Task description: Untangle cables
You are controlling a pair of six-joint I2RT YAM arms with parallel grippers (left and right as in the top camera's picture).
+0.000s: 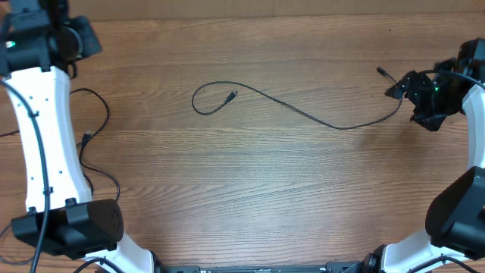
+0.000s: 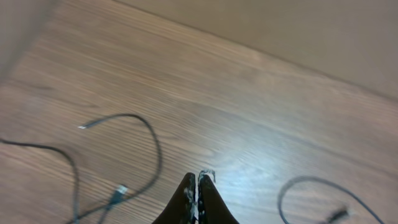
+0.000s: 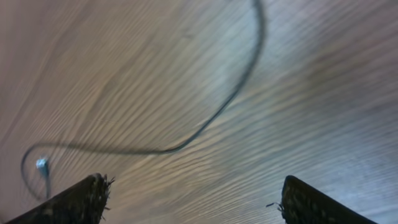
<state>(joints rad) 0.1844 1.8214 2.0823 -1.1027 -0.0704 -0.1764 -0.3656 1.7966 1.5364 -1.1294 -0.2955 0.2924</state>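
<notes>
One long thin black cable (image 1: 303, 114) lies across the middle of the table. It has a small loop and a plug tip (image 1: 232, 95) at its left, and its right end (image 1: 381, 72) curls up by my right gripper. A second black cable (image 1: 102, 114) lies curled beside my left arm, with a plug (image 1: 87, 136). My left gripper (image 1: 91, 39) is shut and empty, held high at the far left corner. In the left wrist view the left gripper (image 2: 198, 177) hangs above the second cable (image 2: 152, 140). My right gripper (image 1: 402, 89) is open and empty above the long cable's right part (image 3: 217, 109); its jaws (image 3: 193, 186) are wide apart.
Bare wooden table (image 1: 250, 189). The white left arm (image 1: 42, 129) stretches along the left edge, with its base (image 1: 68, 224) at the front left. The right arm's base (image 1: 462, 212) is at the front right. Thicker black robot wires hang by the left arm.
</notes>
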